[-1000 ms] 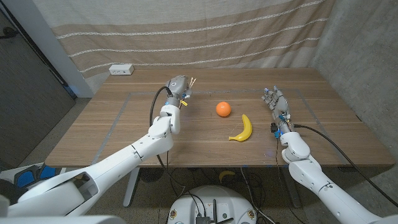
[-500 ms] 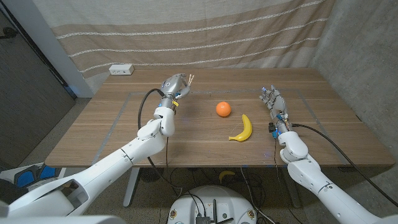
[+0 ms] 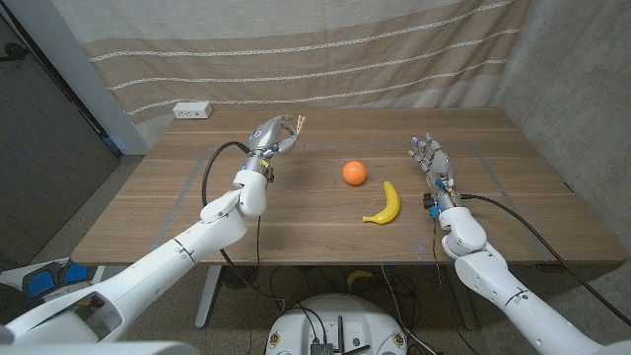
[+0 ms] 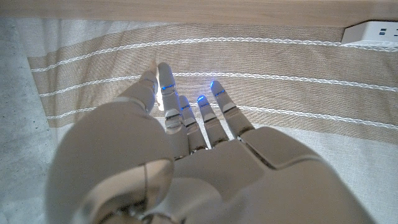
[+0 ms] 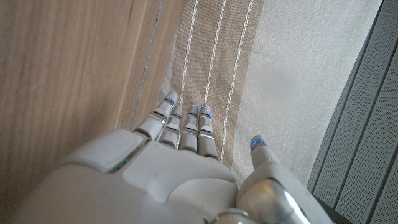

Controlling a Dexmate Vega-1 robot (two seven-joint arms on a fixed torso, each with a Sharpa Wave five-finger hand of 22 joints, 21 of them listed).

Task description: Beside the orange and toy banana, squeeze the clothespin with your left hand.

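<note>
1. left hand (image 3: 273,133) raised over the far side of the bench (image 3: 148,212), fingers (image 3: 288,131) clamped on the clothespin (image 3: 300,123); its pale wood tip pokes out just past the fingertips.
2. In the left wrist view the left hand's (image 4: 186,168) fingers lie together and point at the striped curtain (image 4: 298,74); the pin is only a pale sliver beside a fingertip, so I cannot tell how far it is pinched.
3. Pin is held in the air, not on the bench, likely so the squeeze has room for the legs to move.
4. orange (image 3: 354,173) sits on the bench well apart from the left fingers, toward the robot's right; toy banana (image 3: 384,204) lies just beside the orange, nearer the robot.
5. right hand (image 3: 432,161) stands by at the bench's right part, fingers apart, holding nothing, near the banana but not touching. Probably parked since the task is left-hand only.
6. power strip (image 3: 192,110) at the far bench edge, beyond the left fingers.
7. Judgement: squeeze step in hand or about done.
</note>
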